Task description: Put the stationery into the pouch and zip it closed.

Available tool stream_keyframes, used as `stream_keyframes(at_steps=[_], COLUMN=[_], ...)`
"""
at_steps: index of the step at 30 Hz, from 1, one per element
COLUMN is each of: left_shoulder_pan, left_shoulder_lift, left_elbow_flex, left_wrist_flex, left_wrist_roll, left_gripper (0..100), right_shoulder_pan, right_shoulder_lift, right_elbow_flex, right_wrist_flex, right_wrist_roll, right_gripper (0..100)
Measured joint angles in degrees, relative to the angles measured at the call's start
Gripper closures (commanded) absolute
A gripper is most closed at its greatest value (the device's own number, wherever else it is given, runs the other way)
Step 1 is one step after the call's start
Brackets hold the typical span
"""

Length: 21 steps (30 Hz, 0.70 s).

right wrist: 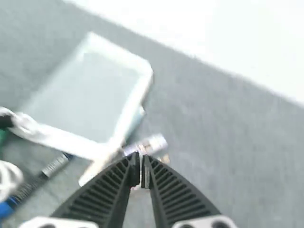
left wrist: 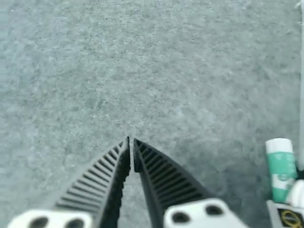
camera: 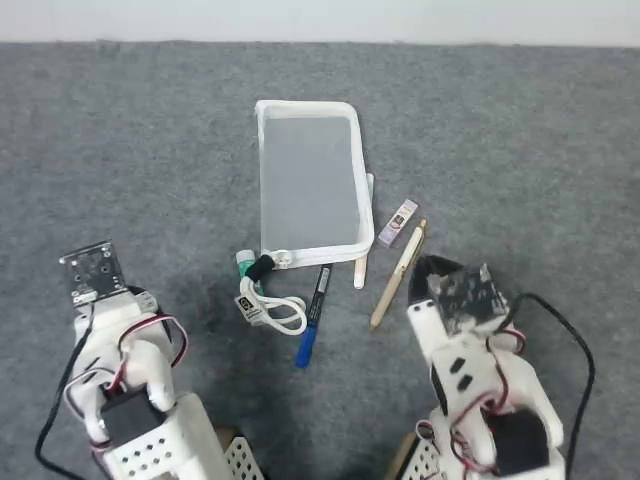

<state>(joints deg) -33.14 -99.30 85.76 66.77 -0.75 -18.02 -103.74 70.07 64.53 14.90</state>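
Nearest me, the two arms sit at the counter's [camera: 520, 150] near edge, the left one at 7 o'clock and the right one at 5 o'clock. The left tool [left wrist: 130, 142] is pressed together with nothing in it and hangs over bare grey felt. A green-capped item [left wrist: 280, 166] lies off to its side. The right tool [right wrist: 141, 159] is also pressed together and empty, poised above the loose stationery and pointing towards the pouch [right wrist: 90, 104].

Just beyond the arms the stationery lies scattered, all of it outside the pouch. A blue pen [camera: 312, 318] lies at 6 o'clock from the pouch, with a looped white cord [camera: 270, 310] just beside it at 7 o'clock. The green-capped item [camera: 243, 262] sits by the pouch's near left corner. A beige pen [camera: 398, 276] slants at 5 o'clock. A white stick [camera: 362, 265] runs along the pouch's right edge, touching it. A small purple piece [camera: 397, 222] lies at 4 o'clock, just beside the beige pen's far end.

Farther out, the pouch [camera: 308, 180] lies flat at mid-counter, translucent with a white border, its long side running towards 12 o'clock. A pale wall [camera: 320, 20] lies beyond the counter.
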Motion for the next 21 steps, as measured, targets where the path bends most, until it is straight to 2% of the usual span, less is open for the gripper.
stream_keyframes(at_steps=[5, 12, 21], left_shoulder_pan=[0.18, 0.18, -0.18], left_shoulder_lift=[0.0, 0.0, 0.0], left_elbow_flex=[0.0, 0.0, 0.0], left_wrist_flex=[0.0, 0.0, 0.0], left_wrist_roll=[0.0, 0.0, 0.0], left_gripper=[99, 99, 99], right_shoulder_pan=[-9.76, -21.54, -31.74], right_shoulder_lift=[7.3, 31.38, 56.62], right_elbow_flex=[-7.38, -20.48, -21.98], right_wrist_flex=[-0.09, -0.09, -12.75], right_wrist_roll=[-0.09, -7.74, -15.21], right_gripper=[97.6, 74.5, 74.2])
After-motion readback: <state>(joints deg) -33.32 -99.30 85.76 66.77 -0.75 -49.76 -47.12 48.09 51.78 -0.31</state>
